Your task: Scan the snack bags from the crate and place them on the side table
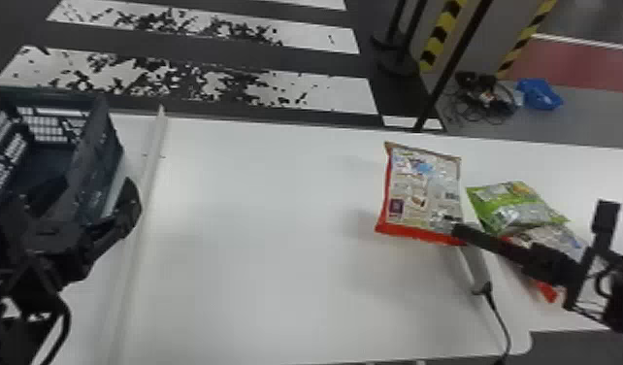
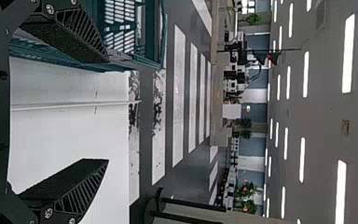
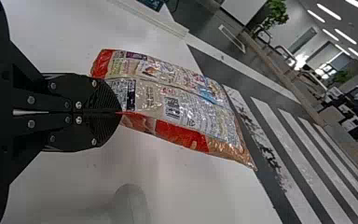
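Table (image 1: 276,218) white | floor (image 1: 208,80) striped | right end effector (image 1: 457,230) grasping snack bag (image 1: 417,194) | left end effector (image 1: 93,187) released (near crate (image 1: 104,141))

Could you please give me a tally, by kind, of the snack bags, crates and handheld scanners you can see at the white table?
Snack bags: 3 (the held bag in the right claw, the green bag, and the red-trimmed bag beside it)
Crates: 1 (the dark crate)
Handheld scanners: 1 (the corded scanner)
Total: 5
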{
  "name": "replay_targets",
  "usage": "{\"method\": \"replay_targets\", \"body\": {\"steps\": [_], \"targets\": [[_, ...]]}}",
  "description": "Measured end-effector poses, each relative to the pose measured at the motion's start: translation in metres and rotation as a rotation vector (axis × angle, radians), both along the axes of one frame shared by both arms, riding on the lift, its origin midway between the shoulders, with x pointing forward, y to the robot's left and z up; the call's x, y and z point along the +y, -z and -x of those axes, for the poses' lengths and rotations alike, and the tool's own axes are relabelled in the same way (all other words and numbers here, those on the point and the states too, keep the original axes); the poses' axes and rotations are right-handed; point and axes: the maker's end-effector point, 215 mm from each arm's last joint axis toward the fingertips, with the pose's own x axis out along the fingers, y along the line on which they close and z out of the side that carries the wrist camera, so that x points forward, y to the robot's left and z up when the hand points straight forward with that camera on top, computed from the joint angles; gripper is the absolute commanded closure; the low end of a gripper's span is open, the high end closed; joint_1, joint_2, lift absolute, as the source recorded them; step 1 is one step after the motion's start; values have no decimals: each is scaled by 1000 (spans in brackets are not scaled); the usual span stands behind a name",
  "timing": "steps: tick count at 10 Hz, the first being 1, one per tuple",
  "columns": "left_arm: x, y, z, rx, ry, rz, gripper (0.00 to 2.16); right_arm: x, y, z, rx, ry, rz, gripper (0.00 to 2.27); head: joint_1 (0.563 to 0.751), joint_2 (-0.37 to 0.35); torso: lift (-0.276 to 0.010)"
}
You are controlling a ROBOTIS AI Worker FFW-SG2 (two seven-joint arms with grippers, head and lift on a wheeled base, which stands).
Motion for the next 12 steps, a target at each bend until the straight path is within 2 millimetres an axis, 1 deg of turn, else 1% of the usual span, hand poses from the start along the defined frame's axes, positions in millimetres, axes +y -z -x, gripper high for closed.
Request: {"method": "replay_targets", "body": {"steps": [1, 2, 4, 6, 8, 9, 10, 11, 12], "targets": [[0, -1, 0, -1, 0, 0, 124, -25, -12, -7, -21, 69, -1, 2246, 695, -243, -94], [0, -1, 0, -2, 0, 0, 124, -53, -15, -12, -21, 149, 22, 2246, 695, -280, -94], [0, -2, 0, -4, 0, 0, 124, -111, -10, -21, -20, 320, 72, 2246, 695, -350, -94], [0, -1, 1, -1, 0, 0, 124, -165, -4, -27, -48, 475, 122, 2246, 695, -350, -94], [0, -1, 1, 0, 0, 0, 124, -212, 7, -21, -40, 640, 182, 2246, 695, -350, -94], [0, 0, 1, 0, 0, 0, 124, -231, 18, -14, -9, 708, 216, 2243, 695, -350, -94], [-1, 0, 1, 0, 1, 0, 124, -245, 28, -6, 29, 761, 247, 2226, 695, -350, -94], [-1, 0, 1, 1, 2, 0, 124, -255, 36, 1, 61, 795, 269, 1916, 695, -350, -94], [-1, 0, 1, 1, 2, 0, 124, -262, 43, 7, 91, 818, 294, 1069, 695, -350, -94]]}}
